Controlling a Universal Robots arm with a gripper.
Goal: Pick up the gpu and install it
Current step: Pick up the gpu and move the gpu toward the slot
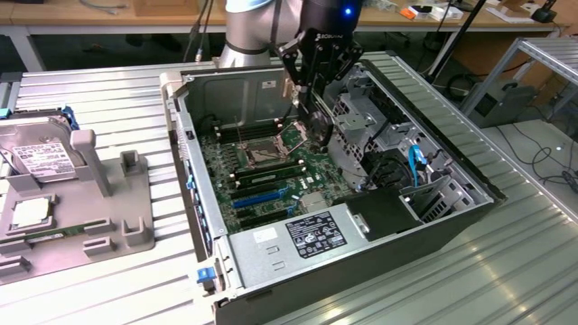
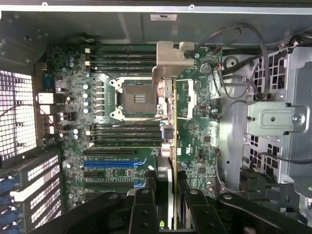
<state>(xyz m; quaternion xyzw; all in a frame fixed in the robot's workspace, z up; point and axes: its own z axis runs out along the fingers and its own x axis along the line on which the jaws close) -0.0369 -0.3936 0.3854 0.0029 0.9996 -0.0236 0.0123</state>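
Tray: a grey moulded tray (image 1: 108, 223) lies at the exterior view's left with 1 hard drive (image 1: 40, 159) in it, well apart from the work.
Case: an open computer case (image 1: 271, 271) lies on its side, the motherboard (image 1: 271, 169) facing up.
Slots: 1 blue expansion slot sits among black ones on the board near the case's vented rear wall, empty.
Gripper: the gripper (image 1: 316, 81) hangs over the middle of the case, its fingers (image 2: 146, 204) clamped on the card.
Gpu: the gpu (image 1: 316, 122) hangs on edge from that grip above the board beside the processor socket (image 1: 262, 152), touching nothing below. Its metal bracket (image 2: 173, 61) is at the end away from the fingers.
Doing it well: the card's edge (image 2: 174, 112) seems to run across the line of the slots (image 2: 109, 163), so it likely needs squaring to them, bracket toward the rear wall. Keep it upright and the grip firm.
Hazard: loose grey cables (image 2: 234, 92) and a blue cable (image 1: 417, 166) lie near the drive cage and could snag.
Surface: a ribbed metal table (image 1: 118, 291).
Room: a metal frame (image 1: 532, 68) and floor cables stand at the exterior view's right.
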